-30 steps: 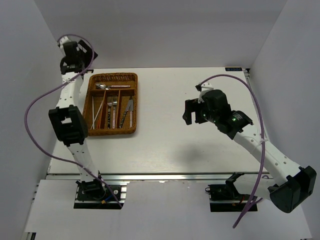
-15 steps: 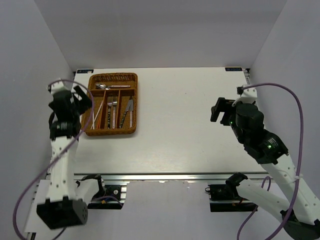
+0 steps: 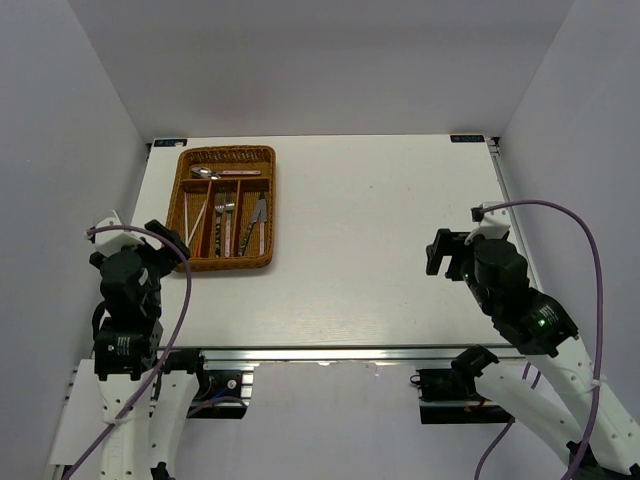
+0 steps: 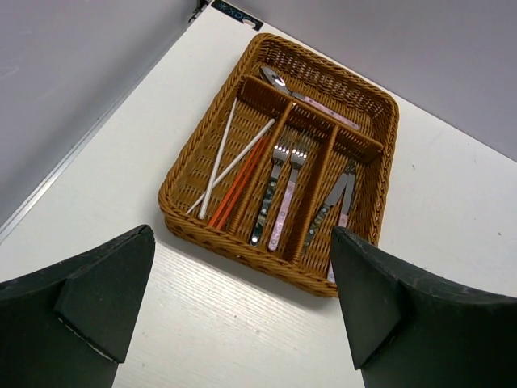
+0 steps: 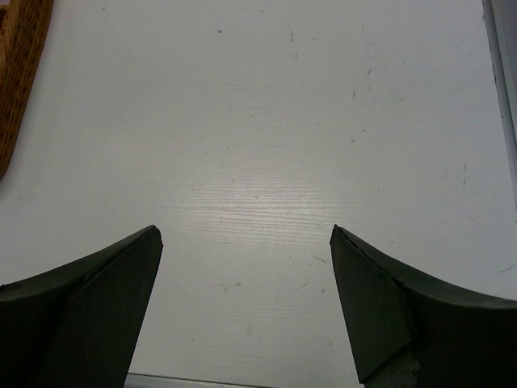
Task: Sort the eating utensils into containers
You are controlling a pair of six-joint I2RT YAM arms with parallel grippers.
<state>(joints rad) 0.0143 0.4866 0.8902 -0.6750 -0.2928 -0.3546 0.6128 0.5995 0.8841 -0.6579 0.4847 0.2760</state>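
**Cutlery in the tray, both sets of fingers spread and empty**

The eating utensils [image 3: 228,220] all lie in the wicker tray [image 4: 234,242] at the counter's [image 5: 266,121] far left. The chopsticks [image 4: 241,179] are in the left slot, the forks [image 4: 285,202] beside them, the knives [image 4: 334,198] on the right, and the spoons [image 4: 273,78] in the crosswise slot. They look light, stiff and slick, and sit low against the weave, so a pinch across mid-handle would likely hold best. The left fingers [image 4: 97,299] are spread short of the tray's near wall and touch nothing. The right fingers [image 5: 89,307], also spread, hang over the counter well apart from the tray.

1. Light even and diffuse, from overhead; all views bright.
2. Soft glare patch on tabletop [image 3: 340,322] toward its near edge.
3. Shadows faint, soft-edged.
4. Close-up left fingers [image 4: 97,299] dark, detail lost; rest sharp.
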